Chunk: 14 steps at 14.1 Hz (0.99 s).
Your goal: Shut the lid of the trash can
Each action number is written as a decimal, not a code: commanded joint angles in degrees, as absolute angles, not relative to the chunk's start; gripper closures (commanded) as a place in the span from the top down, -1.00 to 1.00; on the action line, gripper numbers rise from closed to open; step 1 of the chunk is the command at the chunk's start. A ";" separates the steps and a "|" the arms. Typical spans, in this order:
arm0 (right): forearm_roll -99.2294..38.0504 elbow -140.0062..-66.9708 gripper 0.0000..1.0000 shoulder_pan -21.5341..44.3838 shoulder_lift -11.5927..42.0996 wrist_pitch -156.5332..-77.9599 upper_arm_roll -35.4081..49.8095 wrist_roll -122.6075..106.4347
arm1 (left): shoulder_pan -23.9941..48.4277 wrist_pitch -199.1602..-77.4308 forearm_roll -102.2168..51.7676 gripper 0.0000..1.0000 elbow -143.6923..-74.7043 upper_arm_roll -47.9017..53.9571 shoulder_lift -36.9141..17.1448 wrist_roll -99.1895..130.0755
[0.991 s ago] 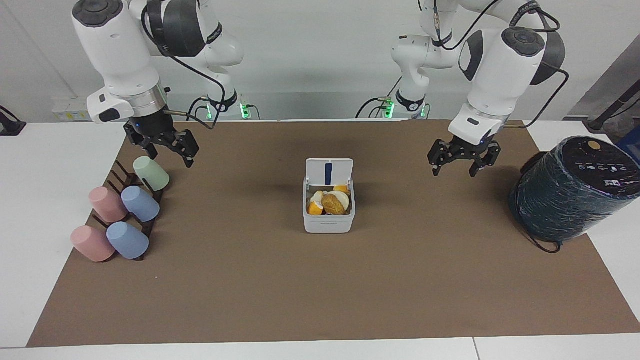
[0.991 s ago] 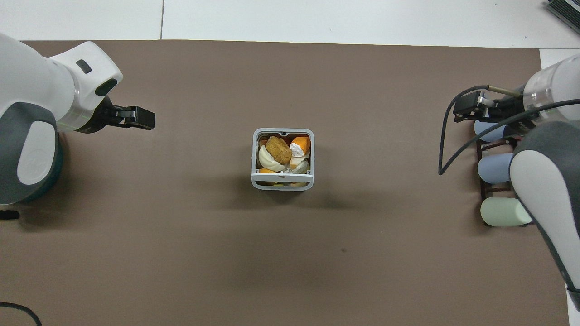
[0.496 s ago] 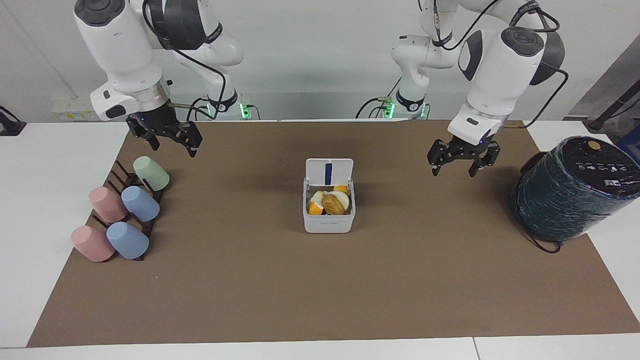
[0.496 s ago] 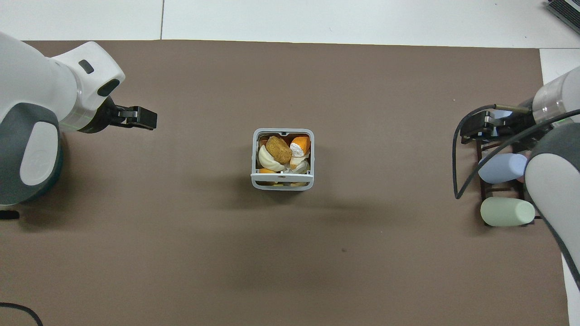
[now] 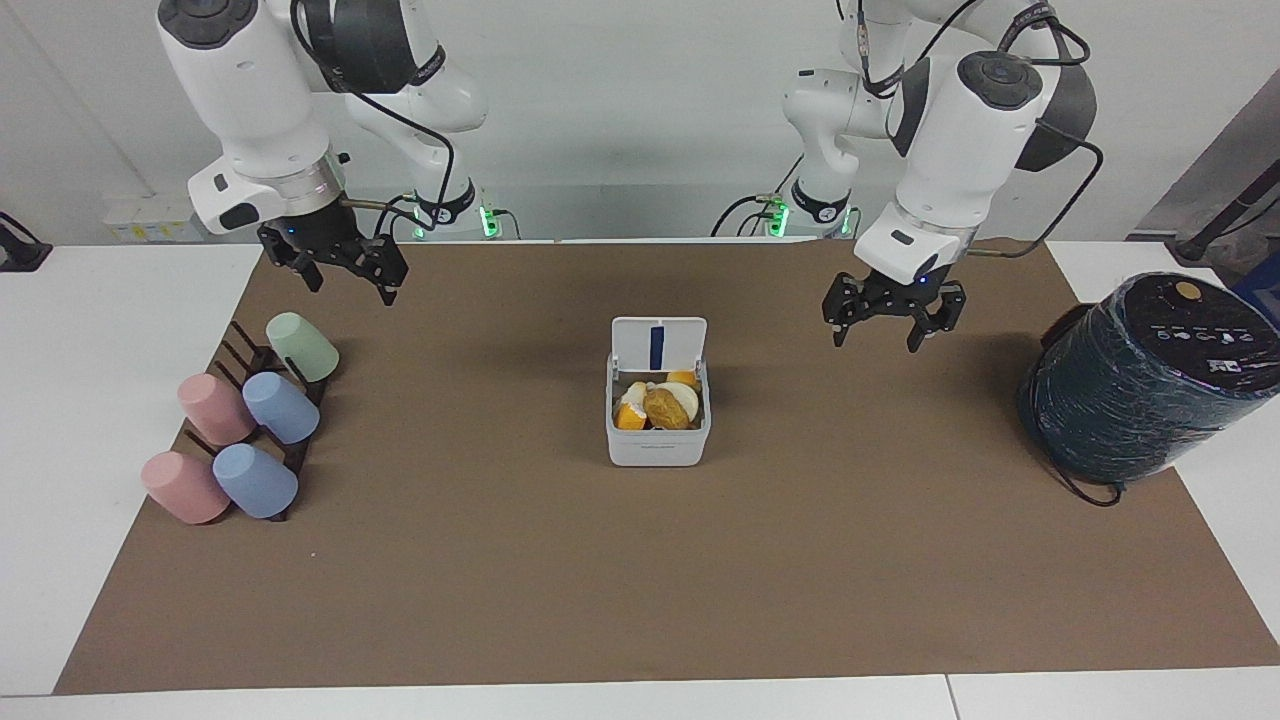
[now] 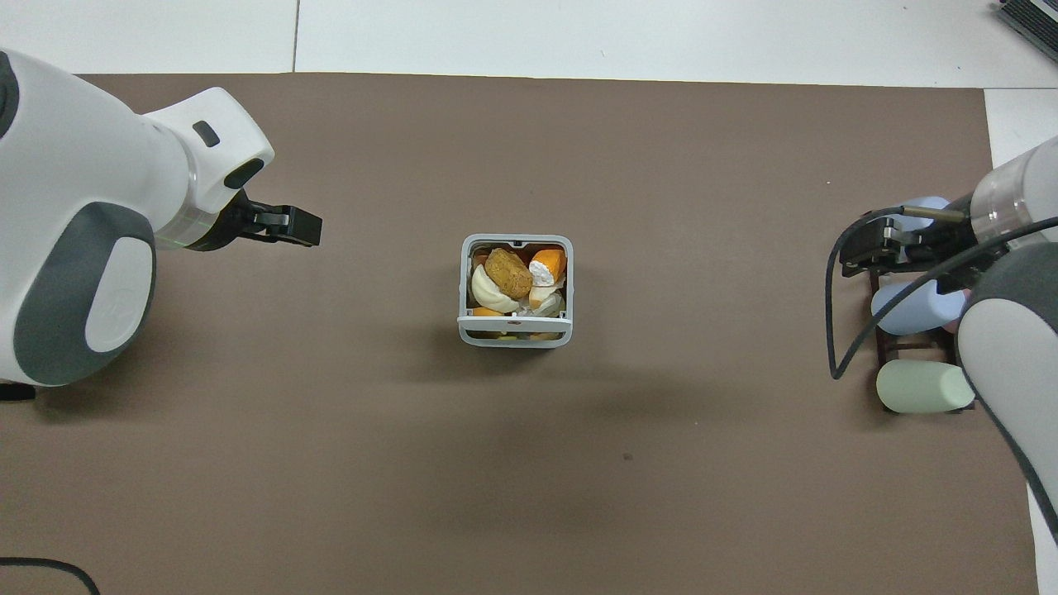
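Note:
The small white trash can point(image 5: 657, 445) stands in the middle of the brown mat, filled with food scraps. Its lid point(image 5: 658, 344) stands upright on the side nearer to the robots, blue strip showing. In the overhead view the trash can point(image 6: 464, 277) is open and the lid point(image 6: 514, 318) shows edge-on. My left gripper point(image 5: 877, 340) is open and empty in the air over the mat, between the trash can and the dark cylinder; it also shows in the overhead view point(image 6: 302, 227). My right gripper point(image 5: 350, 288) is open and empty over the mat beside the cup rack, also in the overhead view point(image 6: 860, 256).
A large dark plastic-wrapped cylinder point(image 5: 1140, 380) lies at the left arm's end of the table. A rack of several pastel cups point(image 5: 250, 425) sits at the right arm's end, also seen in the overhead view point(image 6: 922, 387). The brown mat point(image 5: 640, 580) covers the table.
My left gripper has moved toward the trash can. My right gripper has risen and drawn back from the green cup toward the robots. Trash can and lid have not moved.

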State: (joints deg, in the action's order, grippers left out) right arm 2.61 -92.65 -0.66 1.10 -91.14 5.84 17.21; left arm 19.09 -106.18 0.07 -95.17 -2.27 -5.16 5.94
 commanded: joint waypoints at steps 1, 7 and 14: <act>1.67 -94.57 1.00 -1.32 -0.44 -92.11 5.98 14.42 | 21.08 -106.79 0.26 1.00 -97.21 -2.72 -3.61 6.33; 1.49 -94.40 1.00 -1.32 -0.35 -92.02 6.06 14.68 | 29.08 -109.07 0.09 1.00 -101.94 -2.72 -1.59 17.20; 1.49 -94.48 1.00 -1.32 -0.35 -92.02 5.98 14.68 | 35.94 -108.10 -6.32 0.37 -104.85 -2.64 0.35 30.30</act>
